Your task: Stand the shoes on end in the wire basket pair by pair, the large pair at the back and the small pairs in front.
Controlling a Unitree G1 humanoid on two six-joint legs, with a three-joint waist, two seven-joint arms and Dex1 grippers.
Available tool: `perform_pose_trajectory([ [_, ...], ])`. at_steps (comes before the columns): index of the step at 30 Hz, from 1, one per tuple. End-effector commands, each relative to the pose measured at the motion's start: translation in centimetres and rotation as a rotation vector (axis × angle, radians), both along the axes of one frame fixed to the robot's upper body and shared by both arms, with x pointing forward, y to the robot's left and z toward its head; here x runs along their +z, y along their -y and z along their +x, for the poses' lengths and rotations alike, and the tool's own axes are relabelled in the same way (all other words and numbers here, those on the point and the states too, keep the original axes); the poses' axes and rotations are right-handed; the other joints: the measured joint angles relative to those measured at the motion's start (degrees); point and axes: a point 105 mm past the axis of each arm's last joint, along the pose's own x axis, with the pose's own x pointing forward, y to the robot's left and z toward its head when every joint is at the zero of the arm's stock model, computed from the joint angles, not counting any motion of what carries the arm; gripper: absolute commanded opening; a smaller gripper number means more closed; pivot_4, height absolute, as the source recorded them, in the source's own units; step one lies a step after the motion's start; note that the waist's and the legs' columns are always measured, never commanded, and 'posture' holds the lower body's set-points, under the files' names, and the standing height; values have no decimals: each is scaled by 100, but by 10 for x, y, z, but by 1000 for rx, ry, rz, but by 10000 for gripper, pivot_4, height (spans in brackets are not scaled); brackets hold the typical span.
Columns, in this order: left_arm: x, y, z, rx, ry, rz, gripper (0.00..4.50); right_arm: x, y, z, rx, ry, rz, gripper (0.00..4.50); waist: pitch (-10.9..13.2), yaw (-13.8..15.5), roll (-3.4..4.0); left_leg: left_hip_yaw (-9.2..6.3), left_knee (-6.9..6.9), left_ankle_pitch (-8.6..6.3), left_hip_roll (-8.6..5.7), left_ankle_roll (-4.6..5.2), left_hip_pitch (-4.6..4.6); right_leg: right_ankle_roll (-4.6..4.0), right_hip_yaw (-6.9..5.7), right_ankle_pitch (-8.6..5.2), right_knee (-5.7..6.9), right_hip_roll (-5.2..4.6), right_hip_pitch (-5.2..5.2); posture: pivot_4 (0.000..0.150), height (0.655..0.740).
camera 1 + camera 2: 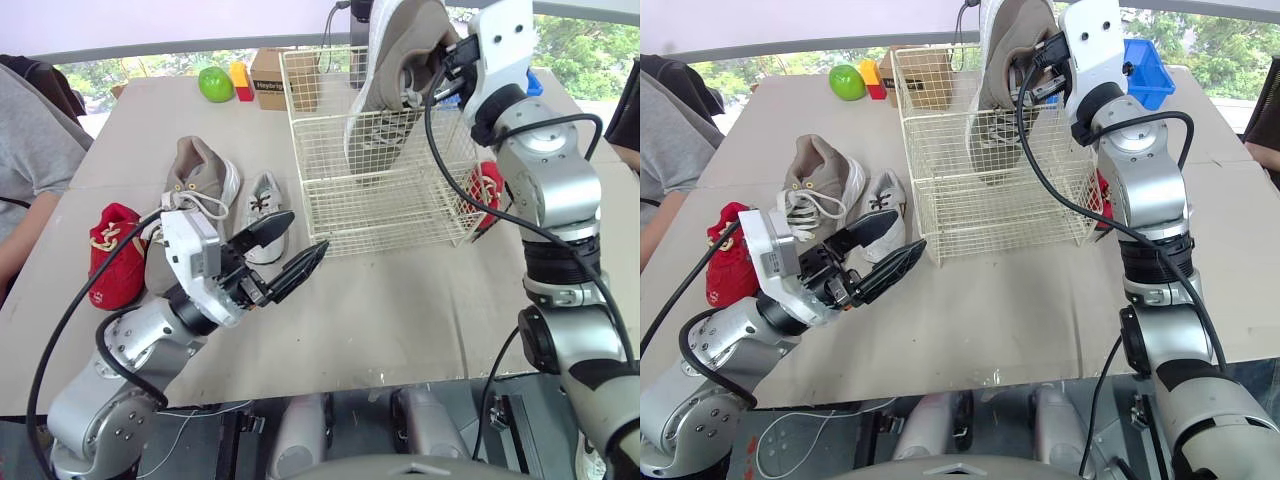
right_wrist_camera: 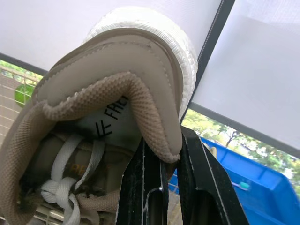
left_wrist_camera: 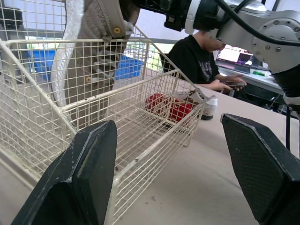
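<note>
1 tan shoe [image 1: 395, 70] in wire basket [image 1: 380, 205], clamped by right fingers [image 2: 192, 187] (left fingers [image 1: 265, 232] apart by white shoe [image 1: 263, 200])

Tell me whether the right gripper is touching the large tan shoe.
Touching. The right wrist view shows the right gripper clamped on the large tan shoe's heel collar.

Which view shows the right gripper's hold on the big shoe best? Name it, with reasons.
Right wrist view: the right gripper pinches the heel collar of the big shoe, close up. The eye views show the shoe hanging toe-down into the basket, the grip half-hidden. The left wrist view shows its side through the wire.
</note>
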Motion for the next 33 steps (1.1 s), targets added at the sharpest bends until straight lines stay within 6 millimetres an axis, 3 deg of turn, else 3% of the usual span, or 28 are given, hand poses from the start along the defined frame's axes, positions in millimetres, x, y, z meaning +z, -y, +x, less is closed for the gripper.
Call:
perform_pose_trajectory([
  [1,4,3,0,-20,38,-3,38182,48,1,-23,-39,207,-50,155,1,8,0,-1,0,0,-1,0,-1,0,-2,0,0,0,0,1500,7400],
  [8,2,5,0,-27,41,-4,38182,51,-5,-31,-68,293,-215,155,1,4,-1,0,-2,0,-1,0,-4,0,-1,-1,-7,-1,-1,1500,7400],
  [19,2,6,-4,-26,42,-6,38182,54,8,-26,-87,163,-66,155,1,7,0,-1,-4,0,1,0,-4,0,-2,0,-5,0,-1,1500,7400],
  [27,1,8,-1,-24,39,-6,38182,32,13,-18,-149,-8,-92,155,0,8,-1,-3,-4,0,1,0,-3,-1,-4,-1,-5,-1,-1,1500,7400],
  [33,0,11,4,-25,41,-16,38182,43,13,-20,-180,-18,-57,155,0,2,-1,-1,-4,0,0,0,-2,-2,-3,-1,-4,0,-1,1500,7400],
])
